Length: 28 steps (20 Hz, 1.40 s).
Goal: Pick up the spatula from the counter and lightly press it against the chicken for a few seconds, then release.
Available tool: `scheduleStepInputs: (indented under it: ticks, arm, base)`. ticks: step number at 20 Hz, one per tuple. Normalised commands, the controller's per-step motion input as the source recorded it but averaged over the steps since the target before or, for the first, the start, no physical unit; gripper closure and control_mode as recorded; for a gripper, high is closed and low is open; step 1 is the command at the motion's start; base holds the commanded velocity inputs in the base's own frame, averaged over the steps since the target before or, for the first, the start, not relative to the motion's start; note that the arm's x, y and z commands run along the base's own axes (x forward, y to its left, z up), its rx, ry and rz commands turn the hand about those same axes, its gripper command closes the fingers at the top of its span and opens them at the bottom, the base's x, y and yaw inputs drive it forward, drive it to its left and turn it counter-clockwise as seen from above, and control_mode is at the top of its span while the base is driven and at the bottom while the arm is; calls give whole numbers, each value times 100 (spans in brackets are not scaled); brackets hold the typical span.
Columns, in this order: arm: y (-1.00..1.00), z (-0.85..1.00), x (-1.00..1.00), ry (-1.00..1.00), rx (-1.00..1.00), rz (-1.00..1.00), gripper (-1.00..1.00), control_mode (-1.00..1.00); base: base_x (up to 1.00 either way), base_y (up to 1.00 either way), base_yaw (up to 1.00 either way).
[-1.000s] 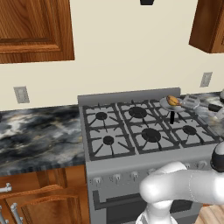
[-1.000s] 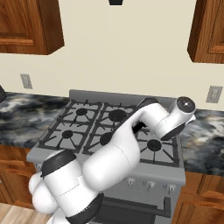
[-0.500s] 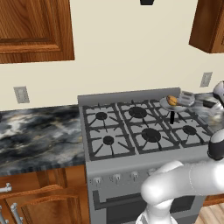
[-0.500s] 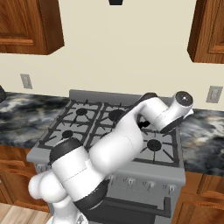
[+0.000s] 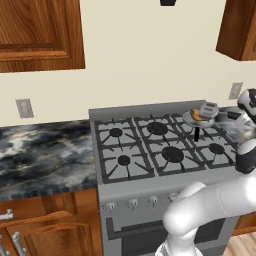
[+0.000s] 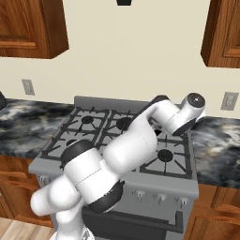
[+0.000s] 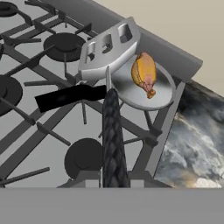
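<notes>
Grey and slotted, the spatula (image 7: 109, 46) is clamped by its braided handle in the tool (image 7: 114, 180), blade tilted over the rim of the pan (image 7: 164, 94) just beside the chicken (image 7: 144, 72), contact unclear; the pan's black handle (image 7: 65, 97) juts from beneath the shaft above the stove (image 7: 26, 144) grates, with the marbled surface (image 7: 192, 144) alongside. White arm (image 6: 136, 140) reaches from the base toward the stove's right rear corner. A second ago the blade hung farther right of the pan.
</notes>
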Motion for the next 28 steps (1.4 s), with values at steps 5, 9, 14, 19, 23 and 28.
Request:
scheduleStepInputs:
  ticks: [5,9,14,19,23,28]
  arm:
    - [-6,0,28,5,0,0,100,-100]
    - [-1,0,29,4,2,0,100,-100]
    - [0,0,36,6,0,0,100,-100]
    - [-4,-5,28,5,0,0,100,-100]
    - [-22,-7,22,6,0,0,100,-100]
    - [-19,-14,15,6,0,0,100,-100]
  base:
    - [0,0,0]
    - [0,0,0]
    - [0,0,0]
    - [0,0,0]
    - [0,0,0]
    - [0,0,0]
